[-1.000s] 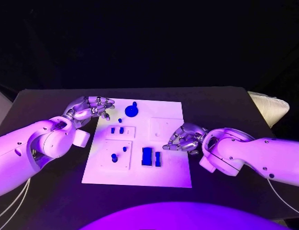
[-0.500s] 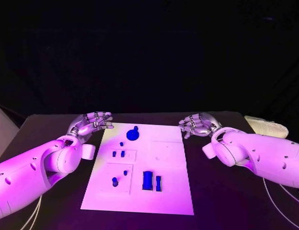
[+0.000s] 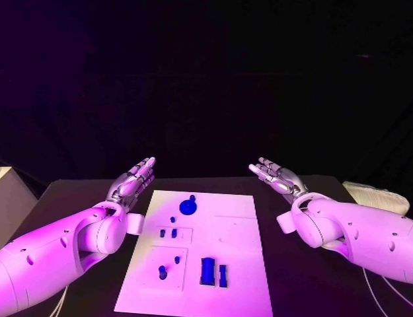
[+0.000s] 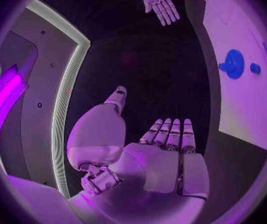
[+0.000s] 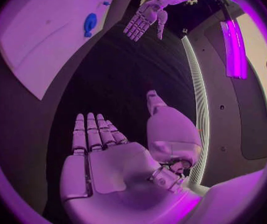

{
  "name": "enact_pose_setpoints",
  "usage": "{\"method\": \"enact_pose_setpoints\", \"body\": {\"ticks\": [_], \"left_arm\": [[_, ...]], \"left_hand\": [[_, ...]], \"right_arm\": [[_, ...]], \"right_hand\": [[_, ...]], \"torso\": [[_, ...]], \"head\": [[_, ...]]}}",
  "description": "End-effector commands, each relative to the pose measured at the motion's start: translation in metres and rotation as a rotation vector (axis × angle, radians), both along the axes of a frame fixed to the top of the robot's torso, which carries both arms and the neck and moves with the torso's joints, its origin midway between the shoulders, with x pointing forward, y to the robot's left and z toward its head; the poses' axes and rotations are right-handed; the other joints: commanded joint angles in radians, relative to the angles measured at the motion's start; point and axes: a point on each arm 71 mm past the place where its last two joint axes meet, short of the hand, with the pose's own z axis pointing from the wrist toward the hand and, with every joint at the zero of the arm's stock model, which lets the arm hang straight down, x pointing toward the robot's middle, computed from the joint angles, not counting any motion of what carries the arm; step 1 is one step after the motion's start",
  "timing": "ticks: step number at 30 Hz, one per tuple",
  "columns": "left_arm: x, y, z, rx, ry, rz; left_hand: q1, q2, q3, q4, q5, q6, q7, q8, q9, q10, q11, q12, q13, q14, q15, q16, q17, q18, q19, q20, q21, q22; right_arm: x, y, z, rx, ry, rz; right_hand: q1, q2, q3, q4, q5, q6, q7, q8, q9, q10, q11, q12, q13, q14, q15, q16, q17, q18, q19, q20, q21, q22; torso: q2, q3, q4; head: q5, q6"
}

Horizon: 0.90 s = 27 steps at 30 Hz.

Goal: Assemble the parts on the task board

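Black table point(image 3: 301, 290) bears task board point(image 3: 234, 277), parts point(image 3: 207, 270).

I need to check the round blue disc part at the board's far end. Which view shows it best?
The left wrist view: the round blue disc part appears large and unobstructed. The head view shows it smaller; the right wrist view shows it slanted.

Task board point(image 3: 234, 247): flat white plate, matt, smooth face.
Parts point(image 3: 206, 270): blue, smooth, plastic-looking, slight sheen.
Bench point(image 3: 311, 290): black, matt top.
Left hand point(image 3: 135, 177): silvery metallic fingers.
Right hand point(image 3: 273, 174): same metallic finish.
Arms point(image 3: 378, 238): glossy white shells.
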Motion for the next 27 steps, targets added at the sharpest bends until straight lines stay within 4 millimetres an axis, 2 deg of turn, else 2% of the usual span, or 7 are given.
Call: {"method": "enact_pose_setpoints", "body": {"ticks": [1, 4, 7, 12, 17, 27], "left_arm": [[-0.001, -0.010, 0.011, -0.003, -0.029, 0.078], [-0.007, -0.025, 0.018, 0.010, -0.038, 0.100], [-0.017, -0.041, 0.024, 0.029, -0.043, 0.125], [-0.029, -0.058, 0.031, 0.056, -0.046, 0.153], [-0.034, -0.064, 0.033, 0.070, -0.046, 0.165], [-0.035, -0.065, 0.033, 0.072, -0.045, 0.166]], "left_hand": [[-0.811, 0.035, -0.094, -0.033, -0.052, -0.144, -0.035, -0.051, -0.043, -0.175, -0.038, -0.037, -0.012, -0.152, -0.031, -0.078, -0.031, -0.037, -0.146, -0.052, -0.059, -0.028], [-0.811, 0.035, -0.094, -0.033, -0.052, -0.144, -0.035, -0.051, -0.043, -0.175, -0.038, -0.037, -0.012, -0.152, -0.031, -0.078, -0.031, -0.037, -0.146, -0.052, -0.059, -0.028], [-0.811, 0.035, -0.094, -0.033, -0.052, -0.144, -0.035, -0.051, -0.043, -0.175, -0.038, -0.037, -0.012, -0.152, -0.031, -0.078, -0.031, -0.037, -0.146, -0.052, -0.059, -0.028], [-0.811, 0.035, -0.094, -0.033, -0.052, -0.144, -0.035, -0.051, -0.043, -0.175, -0.038, -0.037, -0.012, -0.152, -0.031, -0.078, -0.031, -0.037, -0.146, -0.052, -0.059, -0.028], [-0.811, 0.035, -0.094, -0.033, -0.052, -0.144, -0.035, -0.051, -0.043, -0.175, -0.038, -0.037, -0.012, -0.152, -0.031, -0.078, -0.031, -0.037, -0.146, -0.052, -0.059, -0.028], [-0.811, 0.035, -0.094, -0.033, -0.052, -0.144, -0.035, -0.051, -0.043, -0.175, -0.038, -0.037, -0.012, -0.152, -0.031, -0.078, -0.031, -0.037, -0.146, -0.052, -0.059, -0.028]], "right_arm": [[-0.007, 0.010, 0.009, 0.105, -0.037, -0.076], [-0.017, 0.022, 0.017, 0.186, -0.047, -0.114], [-0.027, 0.033, 0.025, 0.257, -0.049, -0.154], [-0.038, 0.043, 0.032, 0.320, -0.044, -0.193], [-0.041, 0.046, 0.034, 0.334, -0.042, -0.202], [-0.041, 0.046, 0.034, 0.334, -0.042, -0.202]], "right_hand": [[-0.713, 0.039, -0.095, -0.039, -0.031, -0.166, -0.039, -0.040, -0.071, -0.288, -0.027, -0.027, -0.066, -0.285, -0.018, -0.049, -0.112, -0.043, -0.261, -0.038, -0.013, -0.094], [-0.713, 0.039, -0.095, -0.039, -0.031, -0.166, -0.039, -0.040, -0.071, -0.288, -0.027, -0.027, -0.066, -0.285, -0.018, -0.049, -0.112, -0.043, -0.261, -0.038, -0.013, -0.094], [-0.713, 0.039, -0.095, -0.039, -0.031, -0.166, -0.039, -0.040, -0.071, -0.288, -0.027, -0.027, -0.066, -0.285, -0.018, -0.049, -0.112, -0.043, -0.261, -0.038, -0.013, -0.094], [-0.713, 0.039, -0.095, -0.039, -0.031, -0.166, -0.039, -0.040, -0.071, -0.288, -0.027, -0.027, -0.066, -0.285, -0.018, -0.049, -0.112, -0.043, -0.261, -0.038, -0.013, -0.094], [-0.713, 0.039, -0.095, -0.039, -0.031, -0.166, -0.039, -0.040, -0.071, -0.288, -0.027, -0.027, -0.066, -0.285, -0.018, -0.049, -0.112, -0.043, -0.261, -0.038, -0.013, -0.094], [-0.713, 0.039, -0.095, -0.039, -0.031, -0.166, -0.039, -0.040, -0.071, -0.288, -0.027, -0.027, -0.066, -0.285, -0.018, -0.049, -0.112, -0.043, -0.261, -0.038, -0.013, -0.094]], "torso": [[-0.026, 0.0192, -0.0029], [-0.031, 0.0229, -0.0034], [-0.031, 0.0231, -0.0035], [-0.031, 0.0231, -0.0035], [-0.031, 0.0231, -0.0035], [-0.031, 0.0231, -0.0035]], "head": [[0.010, 0.028], [0.013, 0.034], [0.013, 0.035], [0.013, 0.035], [0.013, 0.035], [0.013, 0.035]]}}
